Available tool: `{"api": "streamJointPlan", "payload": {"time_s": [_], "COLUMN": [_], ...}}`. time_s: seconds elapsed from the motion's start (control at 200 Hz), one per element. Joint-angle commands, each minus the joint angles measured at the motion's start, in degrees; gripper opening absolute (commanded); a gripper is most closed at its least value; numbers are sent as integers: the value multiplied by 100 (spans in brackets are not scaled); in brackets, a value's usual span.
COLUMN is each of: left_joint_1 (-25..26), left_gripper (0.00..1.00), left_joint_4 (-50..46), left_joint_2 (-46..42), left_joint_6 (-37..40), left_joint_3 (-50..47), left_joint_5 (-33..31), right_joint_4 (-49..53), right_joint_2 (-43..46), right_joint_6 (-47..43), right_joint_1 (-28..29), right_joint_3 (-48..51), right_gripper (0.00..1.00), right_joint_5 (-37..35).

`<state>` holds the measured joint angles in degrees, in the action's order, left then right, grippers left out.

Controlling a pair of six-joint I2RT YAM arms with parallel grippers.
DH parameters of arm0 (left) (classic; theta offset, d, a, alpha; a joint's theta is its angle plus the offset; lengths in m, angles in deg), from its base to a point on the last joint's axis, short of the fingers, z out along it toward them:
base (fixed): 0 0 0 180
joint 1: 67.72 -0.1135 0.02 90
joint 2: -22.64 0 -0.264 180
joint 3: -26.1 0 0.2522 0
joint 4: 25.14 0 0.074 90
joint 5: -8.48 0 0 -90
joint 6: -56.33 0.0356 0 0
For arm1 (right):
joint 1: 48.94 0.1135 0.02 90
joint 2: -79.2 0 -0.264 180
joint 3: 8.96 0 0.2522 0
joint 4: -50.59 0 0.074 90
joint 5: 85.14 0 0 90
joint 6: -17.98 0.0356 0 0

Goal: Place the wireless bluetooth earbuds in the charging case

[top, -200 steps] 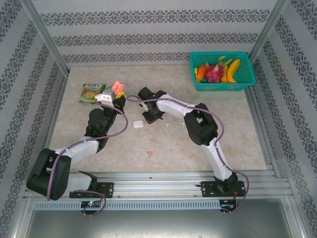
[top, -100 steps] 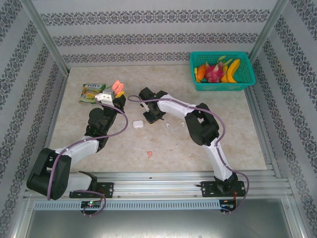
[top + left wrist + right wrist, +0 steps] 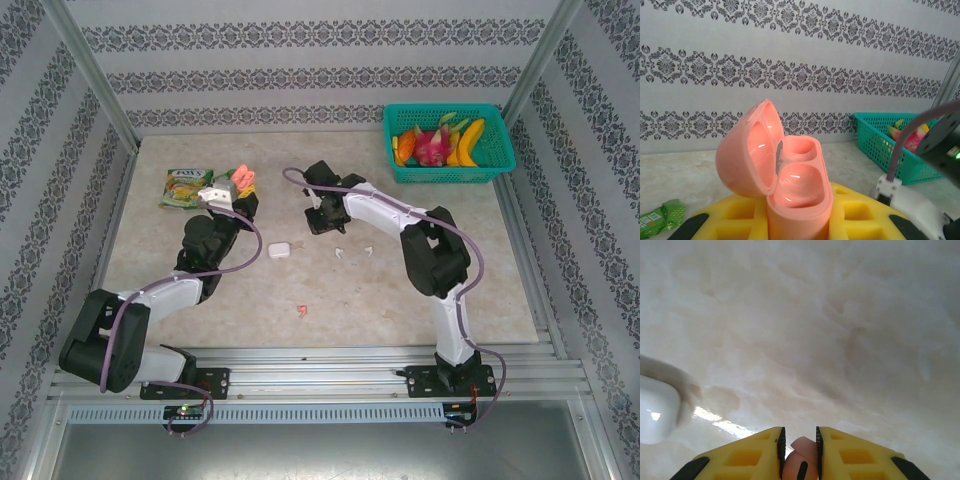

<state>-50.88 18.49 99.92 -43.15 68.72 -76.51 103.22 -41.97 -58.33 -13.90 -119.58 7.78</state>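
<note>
Left gripper (image 3: 797,212): pressed onto the open pink case (image 3: 790,175), which it holds upright.
White case (image 3: 279,250): on the table (image 3: 500,270), between the arms.
Right gripper (image 3: 799,436): pinching one pink earbud (image 3: 801,462) — lower part cut off.
Earbuds counted: four — the pinched one, a loose pink earbud (image 3: 300,312) near the front, and two white earbuds (image 3: 340,252), tiny specks right of the white case.

White link shells and black joint housings on left arm (image 3: 165,295) and right arm (image 3: 385,212). Purple cables (image 3: 483,275) run along both. Black bases (image 3: 448,378) bolted at 6 o'clock. Yellow pocketed fingers (image 3: 747,456), black-tipped. Green indicator light (image 3: 955,155) on black housing, 3 o'clock in left wrist view.
</note>
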Motion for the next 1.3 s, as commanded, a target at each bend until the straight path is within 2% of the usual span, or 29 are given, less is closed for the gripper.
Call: {"api": "streamJointPlan", "payload": {"time_s": [0.0, 0.44, 0.714, 1.074, 1.294], "left_joint_1": [-58, -56, -58, -27, 212], "left_gripper": [0, 0, 0, 0, 0], "left_joint_4": [150, 321, 704, 1100, 1015], "left_joint_2": [56, 575, 1131, 1751, 1853], "left_joint_6": [18, -18, -94, -72, 287], "left_joint_3": [217, 119, 273, 551, 781], "left_joint_5": [199, 741, 1464, 1935, 1926], "right_joint_4": [-294, -1424, -1645, -1954, -2293], "right_joint_2": [277, 610, 1351, 2219, 2747], "right_joint_6": [317, 1990, 2393, 3031, 3525], "right_joint_1": [-29, -331, -520, -631, -614], "right_joint_3": [140, 1011, 1384, 1494, 1499], "right_gripper": [24, 24, 24, 24, 25], "right_joint_5": [178, 463, 409, 618, 800]}}
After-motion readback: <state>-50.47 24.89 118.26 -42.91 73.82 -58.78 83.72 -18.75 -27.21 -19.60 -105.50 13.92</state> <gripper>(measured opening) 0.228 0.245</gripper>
